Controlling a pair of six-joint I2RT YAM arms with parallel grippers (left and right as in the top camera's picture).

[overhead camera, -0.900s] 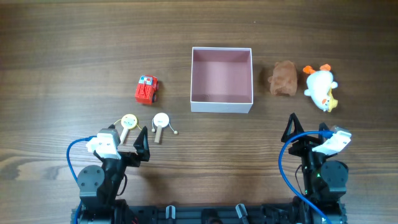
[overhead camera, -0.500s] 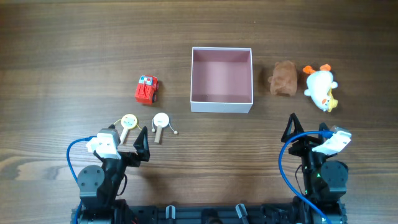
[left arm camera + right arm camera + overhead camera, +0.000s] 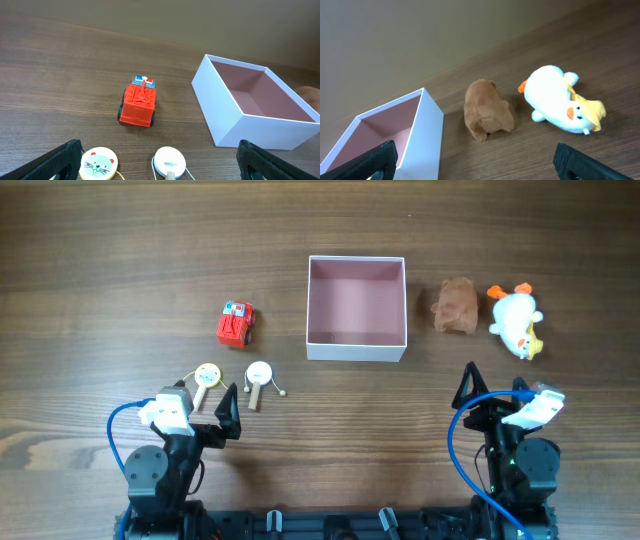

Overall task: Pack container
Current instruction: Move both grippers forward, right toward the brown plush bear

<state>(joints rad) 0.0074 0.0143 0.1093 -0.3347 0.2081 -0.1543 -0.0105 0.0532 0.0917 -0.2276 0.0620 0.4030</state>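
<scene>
The container [image 3: 356,346], a white box with a pink inside, sits open and empty at the table's middle; it also shows in the left wrist view [image 3: 250,127] and the right wrist view [image 3: 427,130]. A red toy truck [image 3: 236,325] [image 3: 138,102] lies left of it. Two round drum toys, one with a cat face [image 3: 206,375] [image 3: 98,164] and one white [image 3: 259,373] [image 3: 169,161], lie near my left gripper [image 3: 201,406]. A brown plush [image 3: 455,306] [image 3: 486,110] and a white duck plush [image 3: 517,321] [image 3: 562,106] lie right of the box. My right gripper [image 3: 492,385] is open and empty, as is the left.
The wooden table [image 3: 120,250] stretches bare to the far side and the far left. Blue cables loop beside both arm bases [image 3: 118,420] [image 3: 456,442] at the front edge.
</scene>
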